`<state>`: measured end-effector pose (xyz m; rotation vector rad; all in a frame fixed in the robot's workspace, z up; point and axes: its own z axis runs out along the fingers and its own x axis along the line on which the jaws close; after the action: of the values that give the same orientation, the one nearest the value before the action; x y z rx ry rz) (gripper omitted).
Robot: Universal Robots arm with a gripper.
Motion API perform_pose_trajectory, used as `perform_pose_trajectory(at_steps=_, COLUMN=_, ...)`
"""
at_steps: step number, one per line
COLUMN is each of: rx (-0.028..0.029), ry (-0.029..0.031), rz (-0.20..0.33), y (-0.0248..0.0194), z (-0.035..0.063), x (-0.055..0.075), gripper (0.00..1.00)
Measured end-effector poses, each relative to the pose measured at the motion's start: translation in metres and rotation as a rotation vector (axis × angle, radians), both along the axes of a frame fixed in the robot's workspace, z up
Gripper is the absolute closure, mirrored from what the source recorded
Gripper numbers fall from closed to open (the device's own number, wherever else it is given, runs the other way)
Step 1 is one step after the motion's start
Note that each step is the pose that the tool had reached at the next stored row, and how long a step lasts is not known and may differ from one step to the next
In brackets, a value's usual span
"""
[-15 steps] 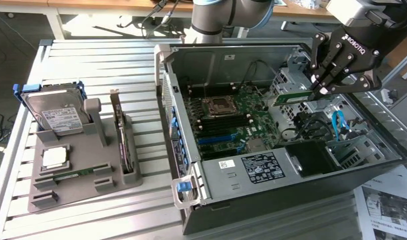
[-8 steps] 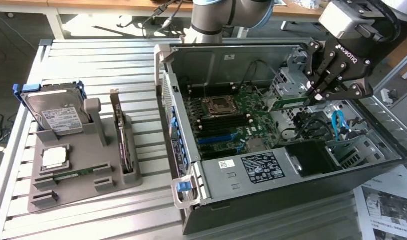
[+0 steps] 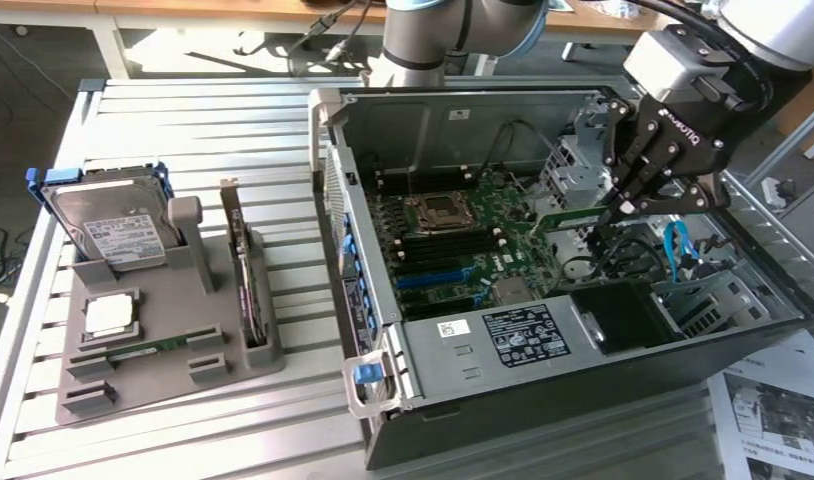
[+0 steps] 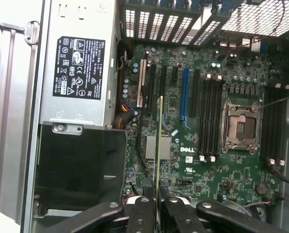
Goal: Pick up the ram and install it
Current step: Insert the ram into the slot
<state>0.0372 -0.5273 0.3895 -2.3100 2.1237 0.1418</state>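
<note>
The claw pinches the ram by one end, holding it above the motherboard inside the open computer case.

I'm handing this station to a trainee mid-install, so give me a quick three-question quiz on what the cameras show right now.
1. True or false: the gripper is shut on the ram.
2. Multiple choice: the ram is A) lying on the grey tray, B) held above the motherboard inside the open case, C) resting on the table slats outside the case.
3. Short answer: which labelled part stands upright on the tray at the exterior view's left?

Key:
1. True.
2. B.
3. The hard drive.
</note>
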Motion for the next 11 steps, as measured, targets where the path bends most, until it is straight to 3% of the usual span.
perform_pose_trajectory(at_steps=11, rx=-0.0002, ry=0.0000, rz=0.000, y=-0.0001, z=-0.0252, x=0.000, gripper=0.86)
